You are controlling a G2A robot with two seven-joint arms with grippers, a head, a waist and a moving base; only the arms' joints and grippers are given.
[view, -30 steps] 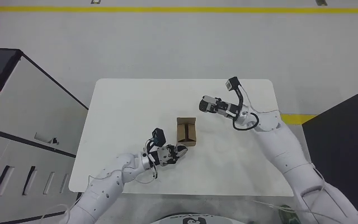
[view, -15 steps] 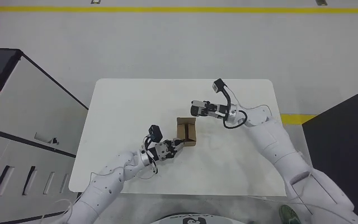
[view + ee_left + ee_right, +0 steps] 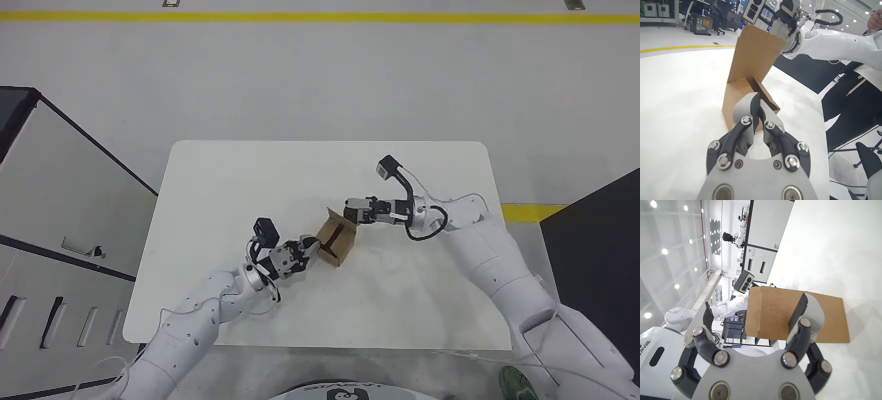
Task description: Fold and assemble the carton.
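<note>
The small brown cardboard carton [image 3: 336, 240] is sitting near the middle of the white, round-cornered table [image 3: 220, 190], turned askew to the table's edges, with its open top facing up. In the left wrist view the carton [image 3: 753, 56] is showing one tall flap standing upright above the open body, and a lower side wall running towards the camera.

The left gripper [image 3: 303, 248] is lying low at the side of the carton nearer the robot. Its fingers [image 3: 751, 106] are pressing almost together on the thin edge of that near wall, with a sliver of cardboard showing between them.

The right gripper [image 3: 350, 212] is hovering at the far side, by the tall flap. Its jaws are standing wide apart and are holding nothing. One finger [image 3: 806, 309] is lying across the flap's outer face, and the other is standing clear beyond the flap's edge. Whether the first finger is touching the cardboard cannot be told.
</note>
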